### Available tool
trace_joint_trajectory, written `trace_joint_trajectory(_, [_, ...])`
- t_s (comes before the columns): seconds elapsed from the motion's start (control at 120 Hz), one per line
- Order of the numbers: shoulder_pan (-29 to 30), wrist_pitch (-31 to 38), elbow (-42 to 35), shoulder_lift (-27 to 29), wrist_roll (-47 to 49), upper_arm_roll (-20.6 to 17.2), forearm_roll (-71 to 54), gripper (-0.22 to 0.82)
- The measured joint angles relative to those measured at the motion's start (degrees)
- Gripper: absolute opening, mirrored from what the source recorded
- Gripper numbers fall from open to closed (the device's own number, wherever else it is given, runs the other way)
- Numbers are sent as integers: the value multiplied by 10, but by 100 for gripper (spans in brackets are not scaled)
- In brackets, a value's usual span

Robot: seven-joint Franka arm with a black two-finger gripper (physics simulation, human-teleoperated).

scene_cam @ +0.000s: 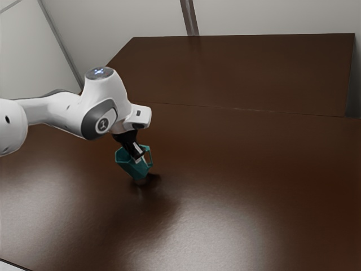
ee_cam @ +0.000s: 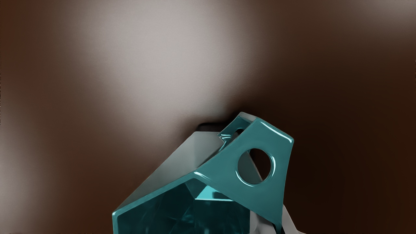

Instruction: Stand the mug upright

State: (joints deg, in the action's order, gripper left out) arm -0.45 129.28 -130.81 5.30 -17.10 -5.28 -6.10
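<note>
a brown desk (scene_cam: 254, 164) is spreading across the scene, its far edge running along a pale wall. a white robot arm (scene_cam: 62, 113) is reaching in from the exterior view's left and bending down over the desk. its black gripper (scene_cam: 139, 158) is pointing down at a teal, angular mug (scene_cam: 134, 169); i cannot tell whether the fingers are standing wide, narrow or clamping it. the mug is leaning, nearer the desk's left edge than its right in the exterior view and well in from the far edge. its mouth is facing upward and toward the exterior view's left; whether its base is touching the desk is staying unclear. its handle (ee_cam: 224, 172), pierced by a round hole, is jutting out. the task is looking unfinished: what is probably remaining is straightening the mug and leaving it standing flat, free of the gripper.
</note>
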Motion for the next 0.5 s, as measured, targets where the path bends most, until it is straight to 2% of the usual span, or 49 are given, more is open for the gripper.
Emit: trace_joint_trajectory(0.5, [-7, 6, -32, 1, 72, -2, -2, -18])
